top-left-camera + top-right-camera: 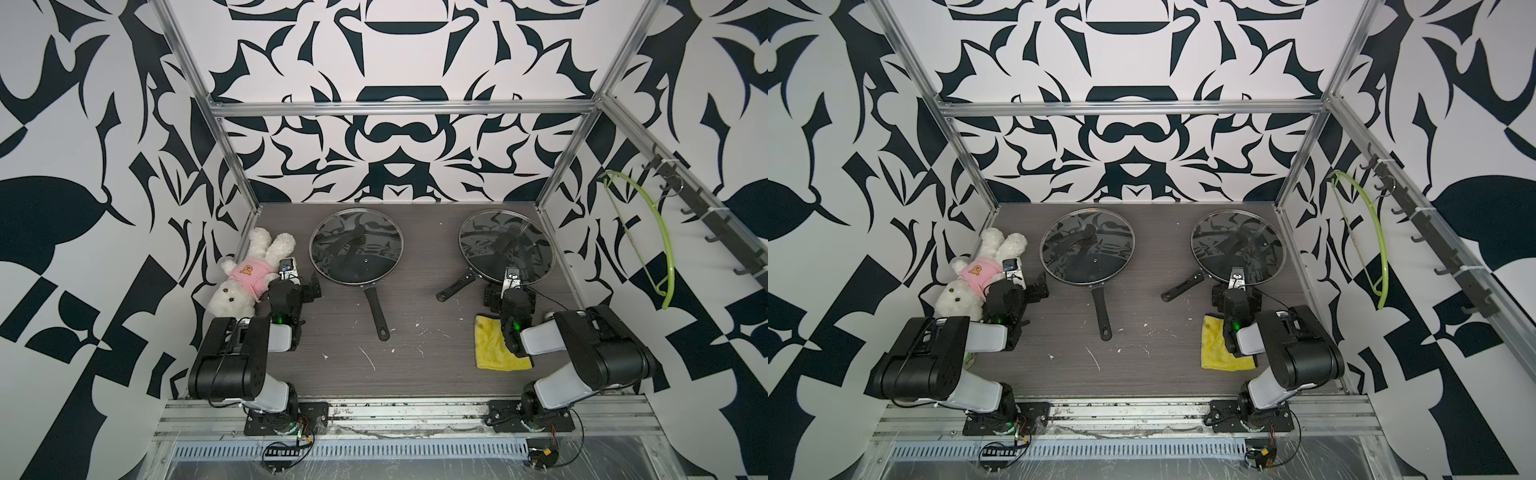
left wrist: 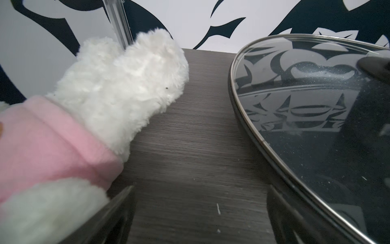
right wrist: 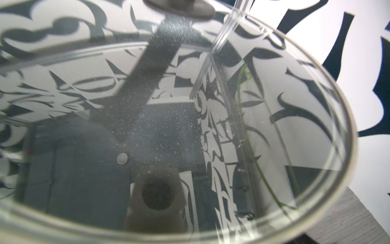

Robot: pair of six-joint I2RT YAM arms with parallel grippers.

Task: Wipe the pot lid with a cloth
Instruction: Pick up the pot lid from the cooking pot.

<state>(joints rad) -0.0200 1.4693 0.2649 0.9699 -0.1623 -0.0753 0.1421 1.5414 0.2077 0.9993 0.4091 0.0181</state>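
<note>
Wiping not started: the small square yellow fluffy microfibre cloth (image 1: 494, 351) is left ungrasped at 4 o'clock on the grey wood-grain table (image 1: 415, 374), at 6 o'clock of the speck-dusted round glass pot lid (image 1: 482, 249), while the left gripper (image 2: 201, 188) and the right gripper (image 1: 512, 277) are held empty with fingers apart.

White plush bunny (image 1: 245, 276) in pink top, sprawled at nine o'clock on grey wood-grain bench (image 1: 415, 374). Lime-green hanger (image 1: 668, 249) hung from black hook rail (image 1: 706, 208) at three o'clock. White flecks (image 1: 368, 358) toward six.
</note>
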